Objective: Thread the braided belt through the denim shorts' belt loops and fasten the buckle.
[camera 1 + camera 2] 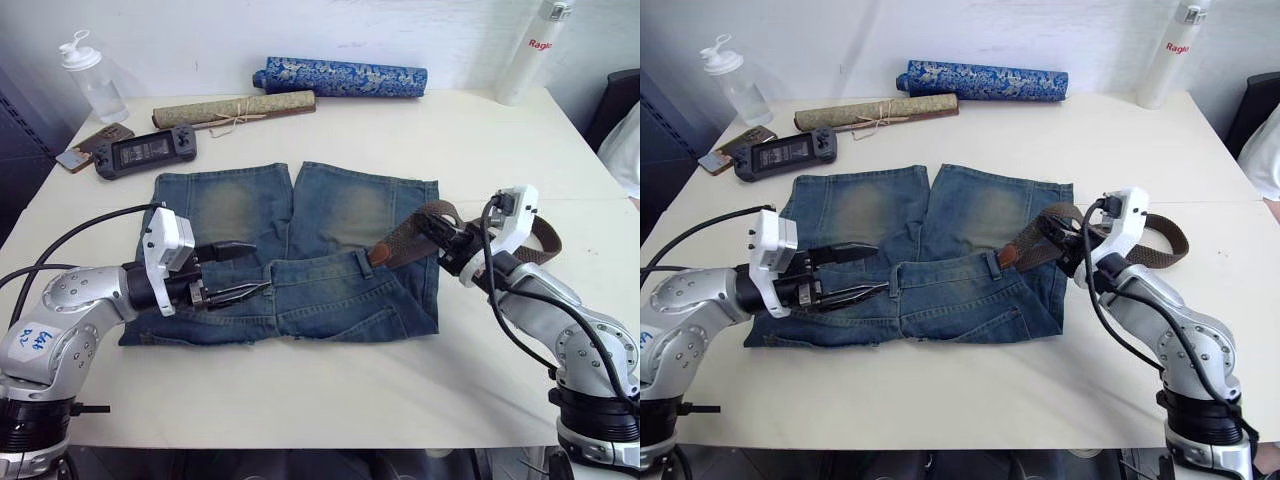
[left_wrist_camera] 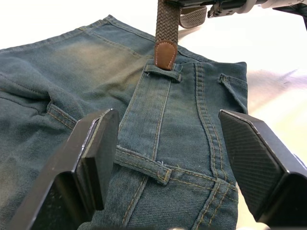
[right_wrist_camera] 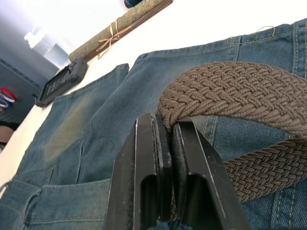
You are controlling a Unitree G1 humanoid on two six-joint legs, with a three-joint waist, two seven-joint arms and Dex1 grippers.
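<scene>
Your right pincer (image 3: 165, 158) is clamping the dark-brown braided belt (image 1: 408, 243) mid-strap. Its tan leather tip (image 2: 166, 54) is lying at a blue denim belt loop (image 2: 163, 73) on the faded blue denim shorts (image 1: 300, 270) on the table (image 1: 330, 390). The strap's long axis is running along the waistband toward your left pincer (image 2: 168, 158) — standing wide, waistband between its pads, nearer the next loop (image 2: 144, 165). Judging from that, the left one pulls the tip through.

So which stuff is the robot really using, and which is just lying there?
Using: braided belt, pinched in the right claw; denim shorts; belt loops; open left claw.

Lying about: blue roll, tan roll, game controller, two bottles.
</scene>
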